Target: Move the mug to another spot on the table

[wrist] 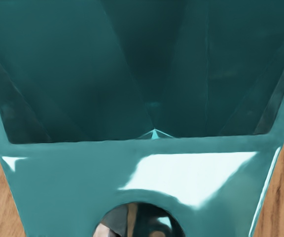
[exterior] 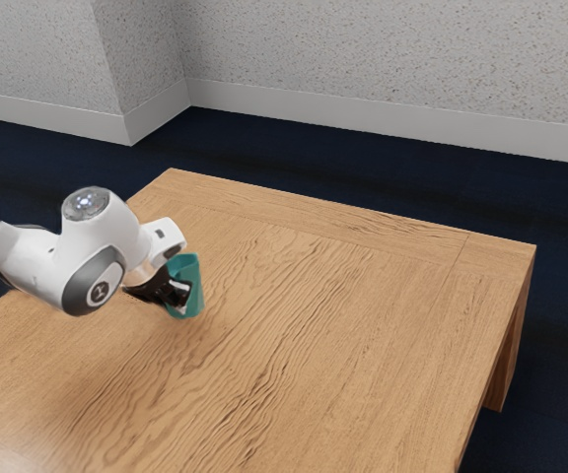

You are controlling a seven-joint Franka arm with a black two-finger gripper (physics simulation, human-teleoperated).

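Observation:
The teal mug [exterior: 192, 276] is over the left part of the wooden table [exterior: 363, 325], tilted with its top leaning toward the exterior view's left. My black gripper [exterior: 177, 292] comes in from the left and is shut on the mug's side. Whether the mug's base touches the wood I cannot tell. In the wrist view the mug [wrist: 147, 89] sits right under my hand: its dark inside, a glossy wall and a round opening at the lower edge.
The table stretches wide toward the exterior view's right and front, with its far edge [exterior: 314, 202] and right edge [exterior: 521, 296] dropping to dark blue floor. My white arm [exterior: 77, 261] hangs over the table's left side.

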